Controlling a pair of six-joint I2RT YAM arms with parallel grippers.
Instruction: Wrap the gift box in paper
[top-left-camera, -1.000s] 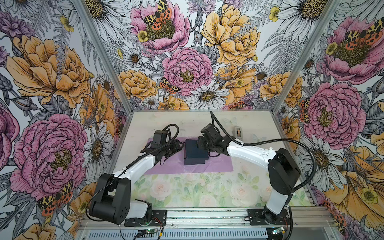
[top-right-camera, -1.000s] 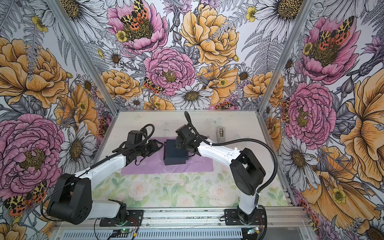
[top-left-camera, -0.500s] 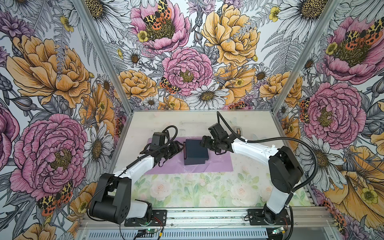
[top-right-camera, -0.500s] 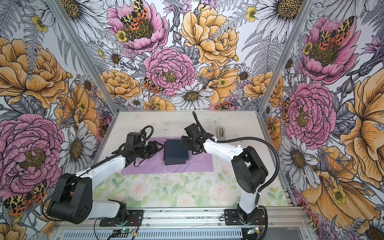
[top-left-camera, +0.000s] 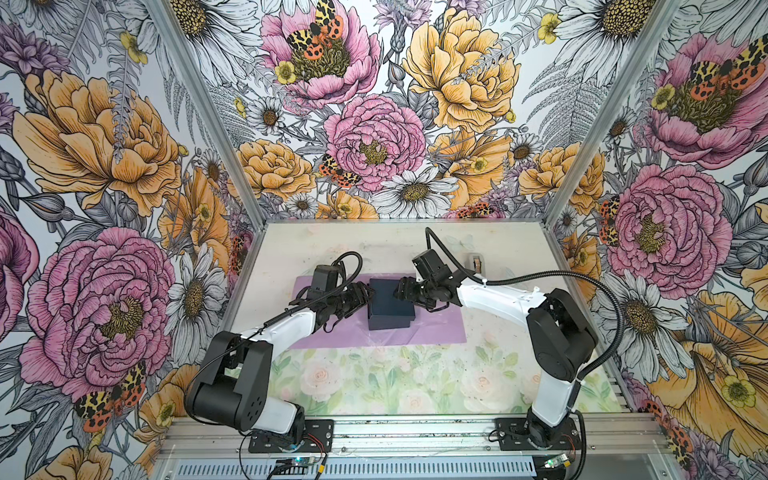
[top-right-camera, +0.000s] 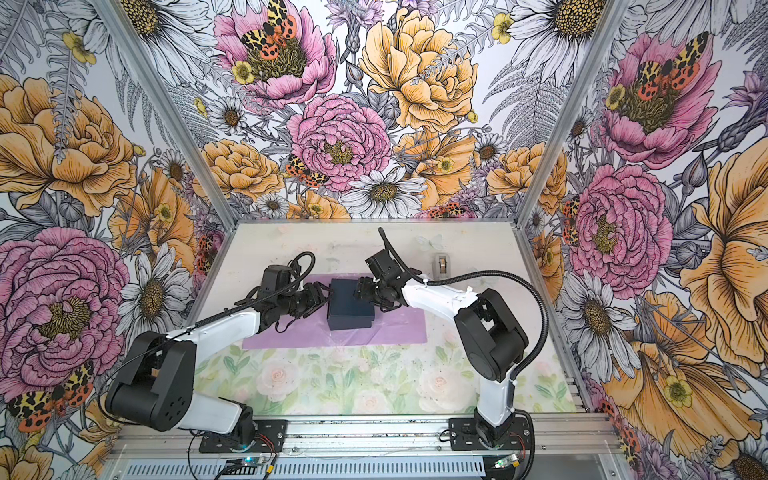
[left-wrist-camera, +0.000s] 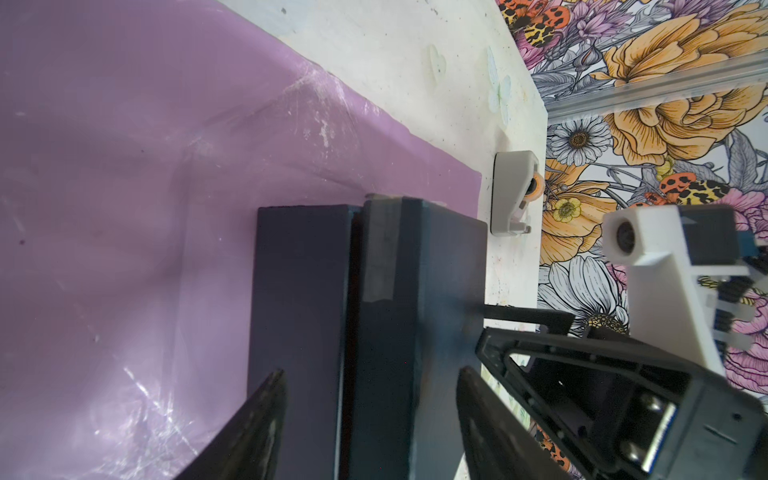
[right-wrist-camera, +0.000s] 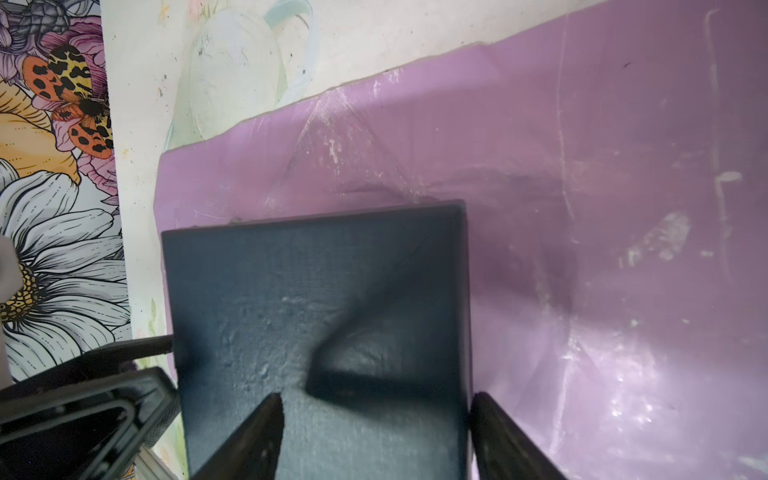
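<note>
Left gripper (top-left-camera: 365, 293) is sitting at the left side of the gift box (top-left-camera: 390, 305) with its jaws apart and gripping nothing. The right gripper (top-left-camera: 400, 286) is hovering over the box's far right corner, its jaws also parted and empty. Whether any tip is touching the box I cannot tell. Across the table (top-left-camera: 374, 245) the paper (top-left-camera: 436, 329) is lying flat, lilac face up, its long axis running from one arm toward the other. The box is resting on the middle of the paper, directly between the two grippers, so neither arm is nearer. Free flaps are lying outward behind each gripper, so the coming fold is probably calling for both to back away sideways. Off the paper, toward the far right, a small grey tape dispenser (top-left-camera: 478, 264) is standing.
</note>
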